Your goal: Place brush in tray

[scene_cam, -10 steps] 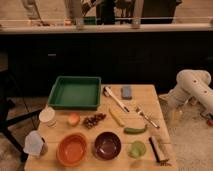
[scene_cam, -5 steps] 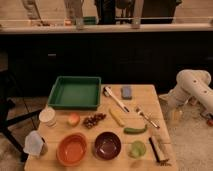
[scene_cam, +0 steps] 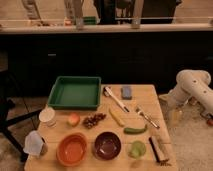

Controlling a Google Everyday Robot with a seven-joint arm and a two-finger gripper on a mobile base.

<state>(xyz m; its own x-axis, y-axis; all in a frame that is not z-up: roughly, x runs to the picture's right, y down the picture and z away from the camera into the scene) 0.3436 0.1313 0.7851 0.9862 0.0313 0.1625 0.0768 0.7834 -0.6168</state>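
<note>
Fingers of the gripper (scene_cam: 174, 118) are spread wide with nothing between them; it hangs low, just off the right edge of the table (scene_cam: 146, 96), well apart from the brush (scene_cam: 117, 100). That brush lies slantwise on the table, just right of the light-green cup (scene_cam: 74, 106), its bristle end nearest the front edge.
</note>
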